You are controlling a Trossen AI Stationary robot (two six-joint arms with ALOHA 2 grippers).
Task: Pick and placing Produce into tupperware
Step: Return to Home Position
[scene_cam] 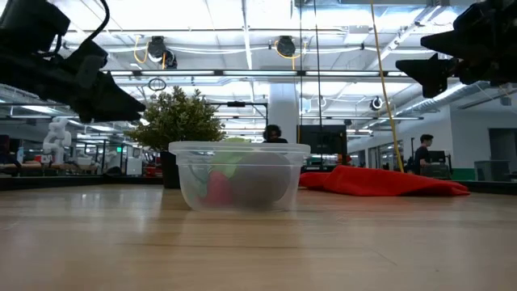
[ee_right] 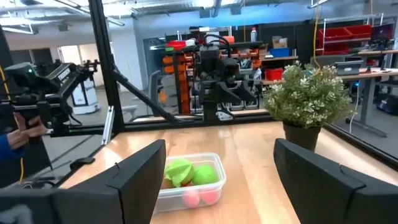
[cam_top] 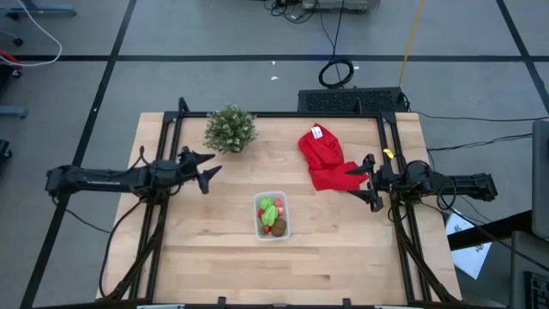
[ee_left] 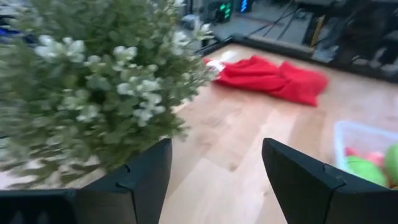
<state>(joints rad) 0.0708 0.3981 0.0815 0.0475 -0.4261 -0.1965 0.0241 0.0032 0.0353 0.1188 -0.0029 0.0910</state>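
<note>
Left gripper (cam_top: 208,172) is seen in the high view over the table's left side, near the potted plant (cam_top: 230,129), its fingers spread and nothing held. The right gripper (cam_top: 367,182) is likewise spread and empty, just beside the red cloth (cam_top: 324,159). Between them, well apart from both, the clear tupperware tub (cam_top: 257,199) is set on the wooden table (cam_top: 189,257). Green pieces (cam_top: 269,210), a brown oval (cam_top: 280,227), a red strawberry (cam_top: 267,229) and two small pink pieces (cam_top: 278,203) are held in it. No loose produce is seen on the boards.

In the low view the tub is shown upright, its contents blurred through the wall, with both arms raised above it.

In the left wrist view the plant is met close ahead, and only a corner of the tub is caught.

In the right wrist view the tub is framed between the spread fingers, green pieces uppermost.

The toys are judged light, stiff and smooth, best pinched across the middle. The tub is judged thin-walled and easily pushed aside.
</note>
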